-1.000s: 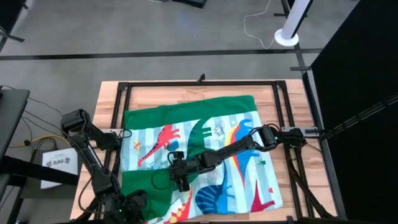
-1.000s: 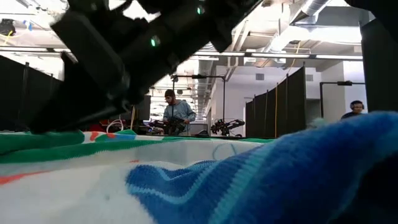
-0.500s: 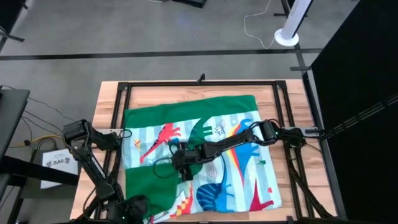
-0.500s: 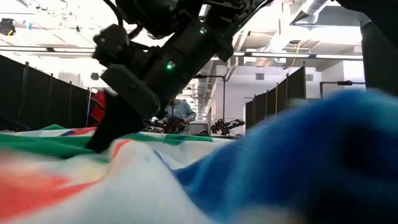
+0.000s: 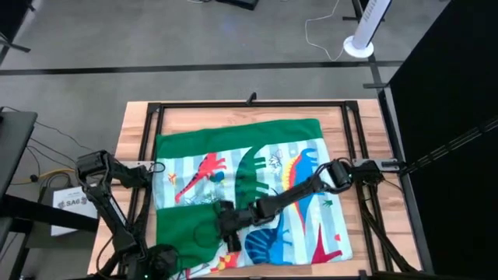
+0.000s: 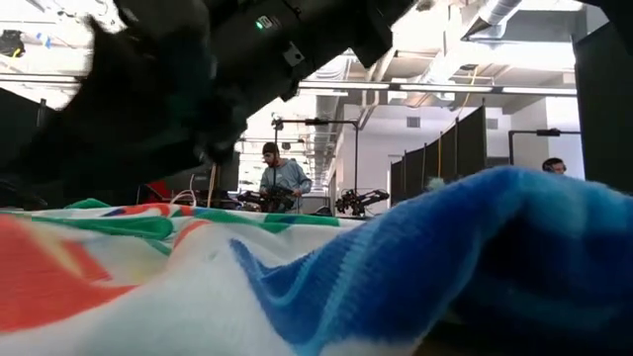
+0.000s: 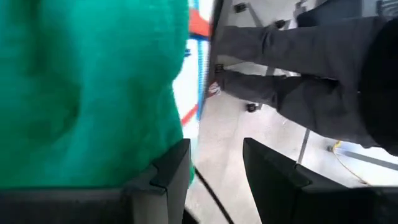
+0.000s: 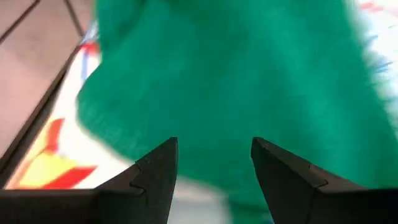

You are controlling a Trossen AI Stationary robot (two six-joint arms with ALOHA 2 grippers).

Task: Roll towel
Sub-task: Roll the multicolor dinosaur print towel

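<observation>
Since half a second ago, the right gripper has slid nearer the front edge over the green fold, which now lies flatter. From above, the towel covers most of the table inside a black frame; the left gripper sits at the towel's front left corner. Low down, a blue towel ridge blocks the foreground, a person standing far behind. Left wrist: fingers apart, green cloth beside them. Right wrist: fingers apart above green cloth.
</observation>
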